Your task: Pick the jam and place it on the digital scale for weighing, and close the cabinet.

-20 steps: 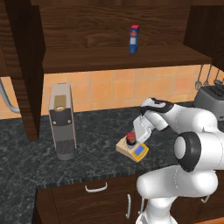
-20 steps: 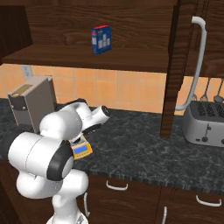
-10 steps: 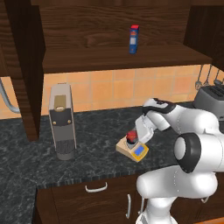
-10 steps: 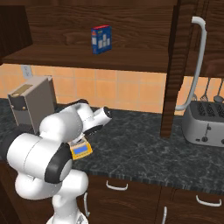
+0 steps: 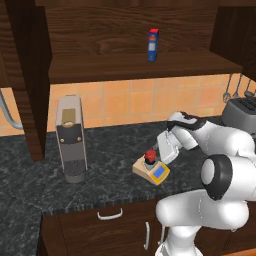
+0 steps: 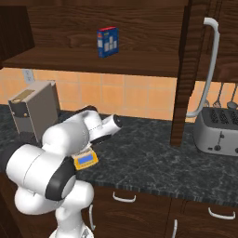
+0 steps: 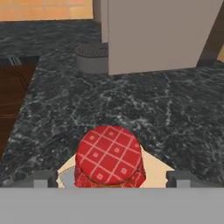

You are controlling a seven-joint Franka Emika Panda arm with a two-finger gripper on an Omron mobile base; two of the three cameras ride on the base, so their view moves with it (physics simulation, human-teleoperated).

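Observation:
The jam, a squat jar with a red checked lid, stands on the tan digital scale, just behind its blue display. My gripper hangs right beside the jar on its right, open. In the hand view its fingertips stand on either side of the lid with a gap on each side, touching nothing. The cabinet is open: its left door and right door swing out, and the long silver handle faces me.
A blue carton stands on the cabinet shelf. The grey coffee machine is on the counter left of the scale, and a toaster at the right. Drawers with small handles run below the counter edge.
The gripper's fingers have spread wide and let go of the jam, which stays on the scale. The arm has barely moved.

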